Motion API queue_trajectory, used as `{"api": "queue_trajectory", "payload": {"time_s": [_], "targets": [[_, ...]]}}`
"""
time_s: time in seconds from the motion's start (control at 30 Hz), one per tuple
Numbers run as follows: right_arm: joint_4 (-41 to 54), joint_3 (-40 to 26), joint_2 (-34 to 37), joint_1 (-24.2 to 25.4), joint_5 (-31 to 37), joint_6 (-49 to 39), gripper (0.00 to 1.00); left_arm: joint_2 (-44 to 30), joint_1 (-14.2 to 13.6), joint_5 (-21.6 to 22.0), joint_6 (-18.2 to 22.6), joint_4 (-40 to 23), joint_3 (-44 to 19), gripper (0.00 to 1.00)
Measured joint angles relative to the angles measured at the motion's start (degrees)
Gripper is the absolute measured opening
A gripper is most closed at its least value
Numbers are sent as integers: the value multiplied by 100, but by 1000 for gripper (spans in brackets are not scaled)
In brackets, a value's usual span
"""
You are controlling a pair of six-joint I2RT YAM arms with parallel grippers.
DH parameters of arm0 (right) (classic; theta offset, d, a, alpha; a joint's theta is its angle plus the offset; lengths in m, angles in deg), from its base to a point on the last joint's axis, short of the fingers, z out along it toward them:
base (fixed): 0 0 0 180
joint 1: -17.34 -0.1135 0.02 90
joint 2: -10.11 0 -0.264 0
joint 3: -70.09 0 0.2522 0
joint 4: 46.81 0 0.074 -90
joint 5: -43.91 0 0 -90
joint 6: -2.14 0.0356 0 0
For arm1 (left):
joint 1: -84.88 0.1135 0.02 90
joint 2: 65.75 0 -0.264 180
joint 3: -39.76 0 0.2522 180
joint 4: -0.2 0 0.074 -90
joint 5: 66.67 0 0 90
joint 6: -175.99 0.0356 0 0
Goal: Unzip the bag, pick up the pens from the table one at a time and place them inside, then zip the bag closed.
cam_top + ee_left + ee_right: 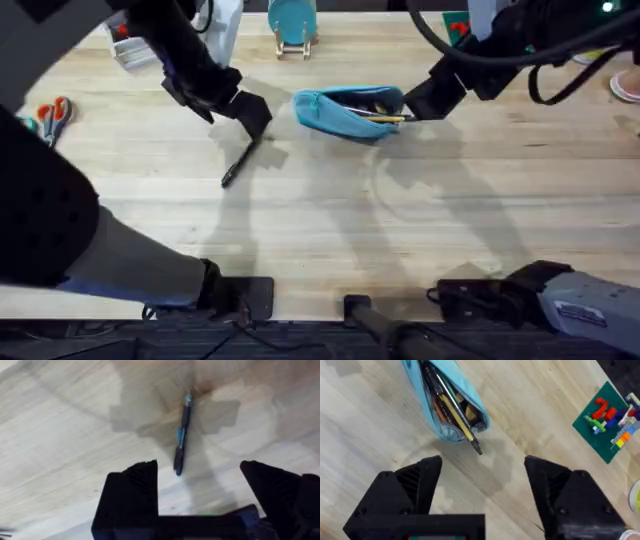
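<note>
Both pincers stood open with nothing between their fingers. On the left arm, the pincer [252, 112] hovered just above the upper end of the black pen [238, 163], which lay at a slant on the bare worktop [330, 220], well left of the bag. From the left wrist view the same pen [181, 435] lay beyond the gap between the spread black fingers [131, 495], with blue markings along its barrel, and the left pincer [200, 480] touched nothing.

On the right arm, the pincer [415, 105] sat just beside the right end of the bag [345, 110], a light blue pouch lying on its side near the far middle of the worktop. Its zipper was undone and the mouth gaped. The yellow pen [385, 117] rested inside, its dark tip poking out past the right end of the opening. The right wrist view showed the bag [455, 390] open with the yellow pen [457, 415] among other items within, and the right pincer [482, 480] held apart from the pouch.

Orange-handled scissors [55, 113] lay at the left edge, and a teal object on a wooden stand [292, 25] stood at the far side.
</note>
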Motion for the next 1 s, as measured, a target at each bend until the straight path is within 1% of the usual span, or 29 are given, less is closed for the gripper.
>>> {"api": "queue_trajectory", "payload": {"time_s": [0.2, 0.33, 0.67, 0.7, 0.8, 1.0], "targets": [[0, 0, -1, 0, 1, 0, 998, -57, -130, 305, -165, 350, 15, 995], [0, 1, -1, 0, 1, 0, 998, -57, -169, 460, -283, 593, 178, 995], [0, 0, -1, 0, 2, 0, 998, -57, -212, 533, -360, 1193, 1041, 995], [0, 0, -1, 0, 0, 0, 998, -57, -247, 542, -384, 1478, 1281, 995], [0, 1, -1, 0, 0, 1, 996, -57, -252, 556, -410, 1809, 1546, 995], [-2, 1, -1, 0, 0, 0, 998, -57, -252, 579, -428, 2066, 1930, 996]]}}
